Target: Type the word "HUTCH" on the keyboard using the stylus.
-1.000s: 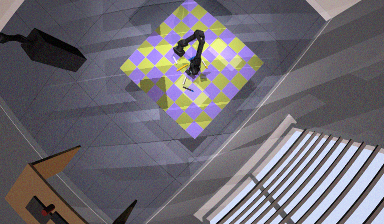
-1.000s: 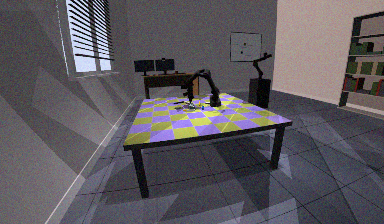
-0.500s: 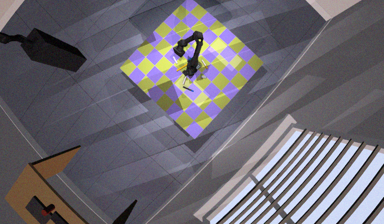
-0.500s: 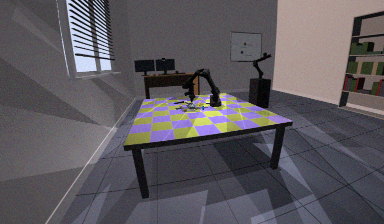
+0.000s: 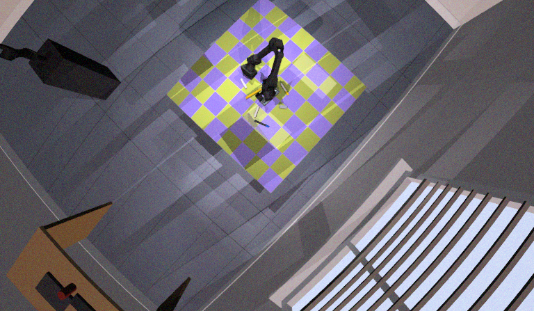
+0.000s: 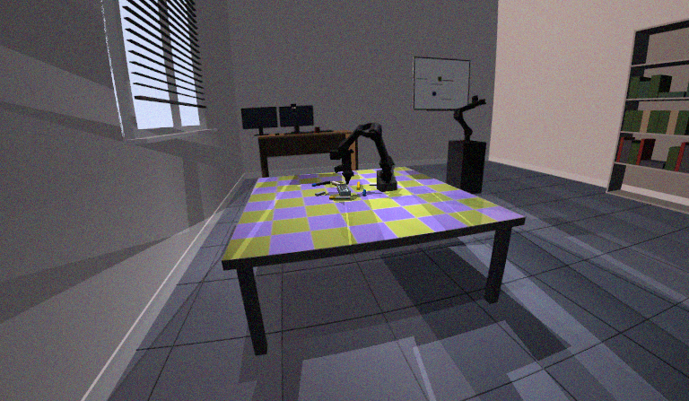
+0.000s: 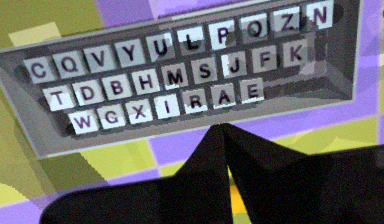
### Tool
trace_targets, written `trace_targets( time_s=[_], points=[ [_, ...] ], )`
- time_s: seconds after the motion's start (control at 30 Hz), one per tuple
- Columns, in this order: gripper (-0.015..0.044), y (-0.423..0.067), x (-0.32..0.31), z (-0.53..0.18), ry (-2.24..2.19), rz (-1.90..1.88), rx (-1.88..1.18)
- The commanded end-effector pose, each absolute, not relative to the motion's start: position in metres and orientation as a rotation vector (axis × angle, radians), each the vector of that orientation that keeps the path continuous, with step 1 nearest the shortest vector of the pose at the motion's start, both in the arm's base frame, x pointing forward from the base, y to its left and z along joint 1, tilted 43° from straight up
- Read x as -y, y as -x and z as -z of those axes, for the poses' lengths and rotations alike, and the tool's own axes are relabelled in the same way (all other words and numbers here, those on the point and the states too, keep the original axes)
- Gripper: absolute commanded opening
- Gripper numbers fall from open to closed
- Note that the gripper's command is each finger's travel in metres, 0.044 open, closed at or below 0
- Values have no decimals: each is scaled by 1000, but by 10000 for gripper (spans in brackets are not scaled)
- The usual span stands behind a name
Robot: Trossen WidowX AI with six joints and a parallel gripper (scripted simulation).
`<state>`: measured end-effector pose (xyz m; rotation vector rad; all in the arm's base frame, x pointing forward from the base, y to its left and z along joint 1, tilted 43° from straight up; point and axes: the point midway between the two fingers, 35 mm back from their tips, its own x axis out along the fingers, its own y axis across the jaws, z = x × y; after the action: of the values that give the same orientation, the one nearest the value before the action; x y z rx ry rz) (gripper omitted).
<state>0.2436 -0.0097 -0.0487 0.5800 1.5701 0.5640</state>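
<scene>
The grey keyboard (image 7: 345, 59) (image 6: 344, 190) lies on the checked table, and its letter keys are in a scrambled order. In the wrist view I read H (image 7: 145, 80), U (image 7: 161, 46), T (image 7: 58, 98) and C (image 7: 37, 70). My gripper (image 7: 220, 132) (image 6: 348, 179) (image 5: 265, 98) hovers just in front of the keyboard's bottom row, near the R and A keys. Its fingers are shut tip to tip with nothing between them. An orange pen-like stick (image 5: 252, 94) lies on the table beside the gripper. In the overhead view the arm hides most of the keyboard.
More pen-like sticks lie around the keyboard: a white one (image 5: 243, 82), a grey one (image 5: 256, 111), a blue-tipped one (image 5: 261, 124) and one (image 5: 284, 88) to the right of the arm. The arm's base (image 5: 248, 70) (image 6: 386, 183) stands behind the keyboard.
</scene>
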Motion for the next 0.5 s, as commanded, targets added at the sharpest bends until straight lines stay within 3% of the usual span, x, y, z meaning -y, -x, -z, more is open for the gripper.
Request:
trace_targets(
  time_s=[0.0,0.47],
  points=[
    [0,-244,-21,23,-577,-582,-1565],
    [0,-245,-21,10,-578,-582,-1565]
  ],
)
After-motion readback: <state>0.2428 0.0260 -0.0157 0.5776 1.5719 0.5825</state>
